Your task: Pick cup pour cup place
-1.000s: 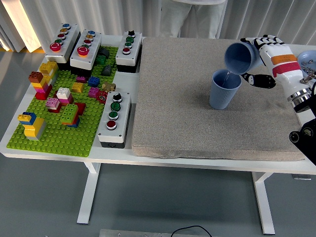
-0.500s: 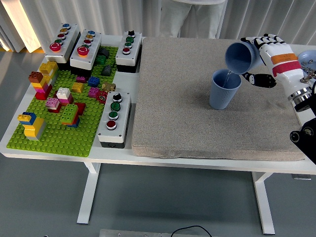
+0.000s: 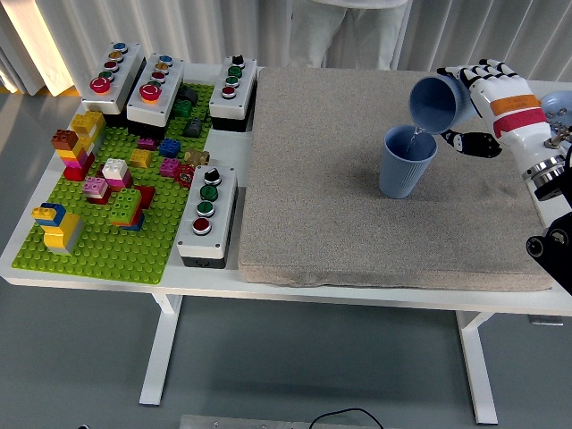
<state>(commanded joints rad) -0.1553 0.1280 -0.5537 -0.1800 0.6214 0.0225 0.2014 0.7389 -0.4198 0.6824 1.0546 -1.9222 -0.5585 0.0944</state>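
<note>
A blue cup (image 3: 407,164) stands upright on the grey mat (image 3: 357,206), right of its middle. My right hand (image 3: 474,103) is shut on a second blue cup (image 3: 437,103), held tipped over with its mouth down and to the left, just above the standing cup's rim. A thin stream of clear liquid runs from the tilted cup into the standing one. The left arm is out of view.
A green baseplate (image 3: 98,241) with several coloured bricks lies at the left. Button boxes (image 3: 206,214) sit around it. A person stands behind the table's far edge (image 3: 349,31). Something pale blue (image 3: 559,107) shows at the right edge.
The right hand and its tilted cup have crept slightly to the right; pouring continues. The standing cup has not moved.
</note>
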